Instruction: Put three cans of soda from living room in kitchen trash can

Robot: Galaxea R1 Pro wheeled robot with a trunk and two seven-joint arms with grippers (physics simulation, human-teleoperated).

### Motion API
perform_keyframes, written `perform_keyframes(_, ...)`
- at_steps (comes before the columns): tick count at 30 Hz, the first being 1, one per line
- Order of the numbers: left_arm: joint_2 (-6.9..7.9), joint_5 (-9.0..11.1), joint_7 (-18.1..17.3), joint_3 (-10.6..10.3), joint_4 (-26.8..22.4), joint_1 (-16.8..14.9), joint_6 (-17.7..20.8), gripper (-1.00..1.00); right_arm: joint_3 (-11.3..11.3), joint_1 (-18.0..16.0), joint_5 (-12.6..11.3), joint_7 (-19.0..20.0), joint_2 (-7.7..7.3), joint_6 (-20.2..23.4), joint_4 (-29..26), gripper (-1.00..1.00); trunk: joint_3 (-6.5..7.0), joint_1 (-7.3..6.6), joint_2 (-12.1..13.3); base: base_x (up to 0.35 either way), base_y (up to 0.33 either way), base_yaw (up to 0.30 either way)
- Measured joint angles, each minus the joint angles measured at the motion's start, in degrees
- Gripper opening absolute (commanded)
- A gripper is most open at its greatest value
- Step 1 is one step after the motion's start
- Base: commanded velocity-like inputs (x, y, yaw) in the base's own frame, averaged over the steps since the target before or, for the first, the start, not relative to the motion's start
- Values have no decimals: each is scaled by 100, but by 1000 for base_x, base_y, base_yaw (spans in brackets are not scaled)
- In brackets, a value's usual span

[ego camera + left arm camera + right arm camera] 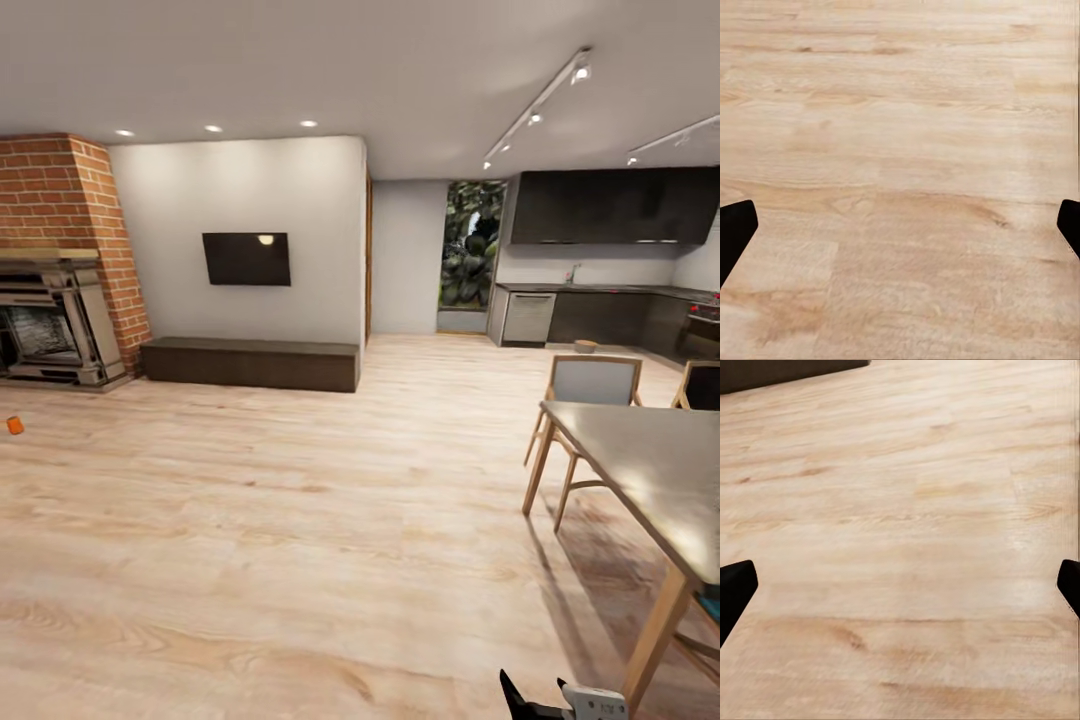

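One orange soda can (15,425), two chairs (590,385), one table (650,465), one wall screen (247,259), one fireplace (45,330)

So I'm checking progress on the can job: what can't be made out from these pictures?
- Orange can, head view: a tiny spot on the floor by the picture's left edge; upright or on its side, I cannot tell.
- Bin, head view: far off behind a chair; too small to see inside.
- Right tool, head view: cut off by the bottom edge.
- Left tool, left wrist view: fingertips cropped at the sides.
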Motion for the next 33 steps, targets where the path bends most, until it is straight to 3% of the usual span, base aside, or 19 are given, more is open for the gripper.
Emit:
perform_keyframes(9,0,0,0,0,0,0,0,100,7,0,14,-1,15,3,0,100,-1,0,0,324,75,-102)
perform_keyframes(33,0,0,-5,0,0,0,0,100,7,0,1,-6,9,29,4,100,-164,0,0,324,107,-144)
